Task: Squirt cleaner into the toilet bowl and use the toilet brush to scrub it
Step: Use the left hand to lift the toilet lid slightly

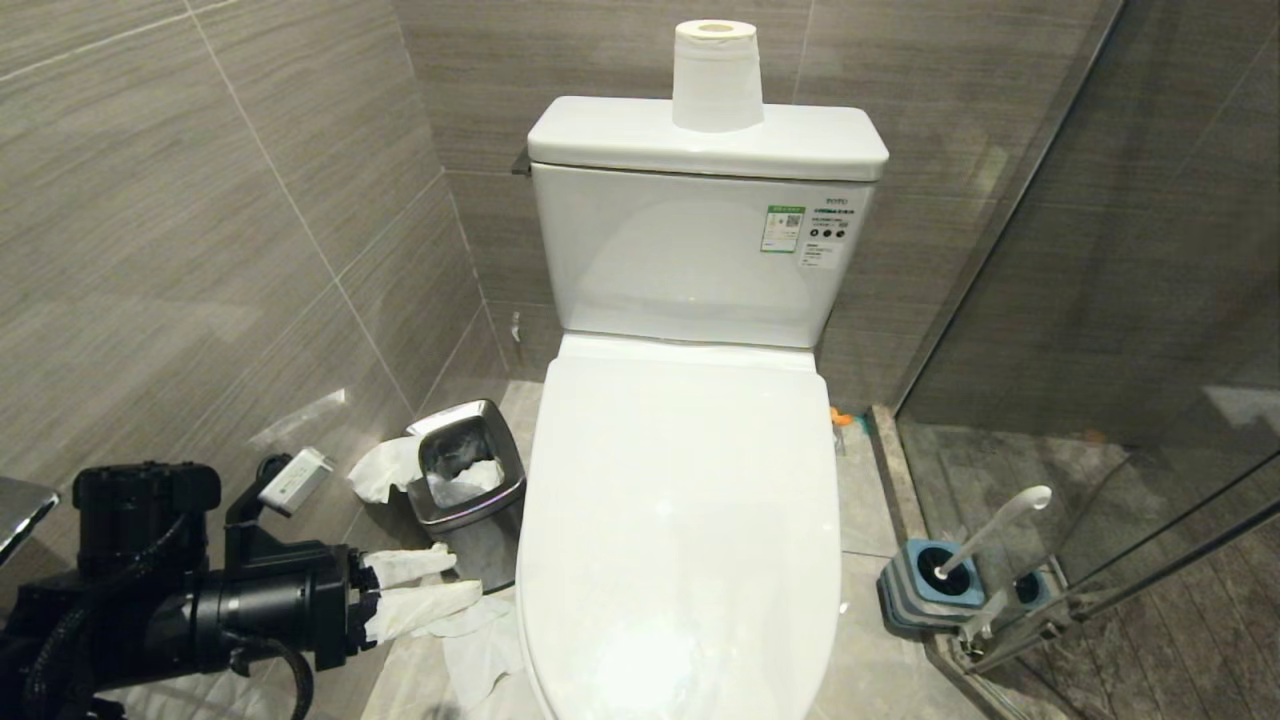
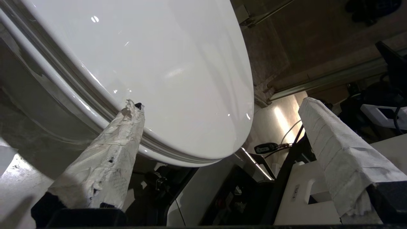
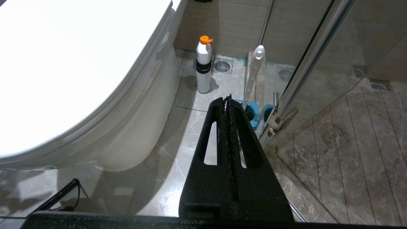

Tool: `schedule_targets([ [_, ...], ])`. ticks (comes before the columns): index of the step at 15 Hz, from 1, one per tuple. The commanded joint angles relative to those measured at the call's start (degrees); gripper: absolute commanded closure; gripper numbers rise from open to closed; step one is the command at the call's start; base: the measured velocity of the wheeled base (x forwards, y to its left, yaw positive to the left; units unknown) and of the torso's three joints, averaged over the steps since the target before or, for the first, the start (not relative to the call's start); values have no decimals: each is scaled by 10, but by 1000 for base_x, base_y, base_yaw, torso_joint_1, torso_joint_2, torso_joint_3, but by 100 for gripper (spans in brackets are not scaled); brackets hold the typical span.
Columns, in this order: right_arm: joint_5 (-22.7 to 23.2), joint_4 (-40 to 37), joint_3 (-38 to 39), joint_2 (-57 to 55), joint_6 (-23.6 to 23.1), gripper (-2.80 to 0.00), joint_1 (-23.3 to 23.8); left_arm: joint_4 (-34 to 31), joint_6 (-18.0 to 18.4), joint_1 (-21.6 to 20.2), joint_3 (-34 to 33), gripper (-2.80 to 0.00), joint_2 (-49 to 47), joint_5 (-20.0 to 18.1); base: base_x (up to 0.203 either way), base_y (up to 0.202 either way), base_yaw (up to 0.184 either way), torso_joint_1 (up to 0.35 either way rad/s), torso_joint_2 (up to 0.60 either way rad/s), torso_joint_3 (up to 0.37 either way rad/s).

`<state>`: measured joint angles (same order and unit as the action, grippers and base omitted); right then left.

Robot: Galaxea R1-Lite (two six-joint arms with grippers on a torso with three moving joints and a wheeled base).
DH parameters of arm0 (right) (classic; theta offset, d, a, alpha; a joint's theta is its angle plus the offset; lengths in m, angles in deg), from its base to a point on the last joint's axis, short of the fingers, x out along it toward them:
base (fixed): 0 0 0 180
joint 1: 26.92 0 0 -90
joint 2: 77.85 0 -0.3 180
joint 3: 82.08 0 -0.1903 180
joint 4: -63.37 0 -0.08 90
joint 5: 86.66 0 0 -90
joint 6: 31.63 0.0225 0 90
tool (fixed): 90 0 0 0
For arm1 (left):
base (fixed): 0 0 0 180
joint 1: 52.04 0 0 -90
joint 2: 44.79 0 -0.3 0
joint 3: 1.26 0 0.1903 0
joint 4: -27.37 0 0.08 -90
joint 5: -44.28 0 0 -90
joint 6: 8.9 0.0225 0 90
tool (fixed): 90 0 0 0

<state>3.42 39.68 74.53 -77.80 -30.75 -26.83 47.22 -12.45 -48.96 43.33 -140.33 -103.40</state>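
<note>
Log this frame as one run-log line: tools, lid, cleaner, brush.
left tool: open, beside toilet lid edge | right tool: shut, idle | lid: down | cleaner: on floor, untouched | toilet brush: in holder

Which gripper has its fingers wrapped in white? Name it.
The left gripper, open beside the toilet lid; the right gripper is bare black and shut.

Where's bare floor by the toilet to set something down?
Robot's right: tile between the toilet and the glass door, short of the cleaner bottle and brush holder. Robot's left is crowded: steel bin, loose paper, and the open left gripper by the lid edge.
</note>
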Motion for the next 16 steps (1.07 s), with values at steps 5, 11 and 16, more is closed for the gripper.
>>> schedule_targets([
  [5, 0, 0, 0, 0, 0, 0, -1, 3, 0, 0, 0, -280, -15, -1, 0, 0, 0, 0, 0, 0],
  [11, 0, 0, 0, 0, 0, 0, 0, 3, 10, -1, 0, -280, -32, 10, 0, 0, 0, 0, 0, 0],
  [16, 0, 0, 0, 0, 0, 0, -1, 13, 10, -11, 2, -280, -87, 10, 0, 0, 0, 0, 0, 0],
])
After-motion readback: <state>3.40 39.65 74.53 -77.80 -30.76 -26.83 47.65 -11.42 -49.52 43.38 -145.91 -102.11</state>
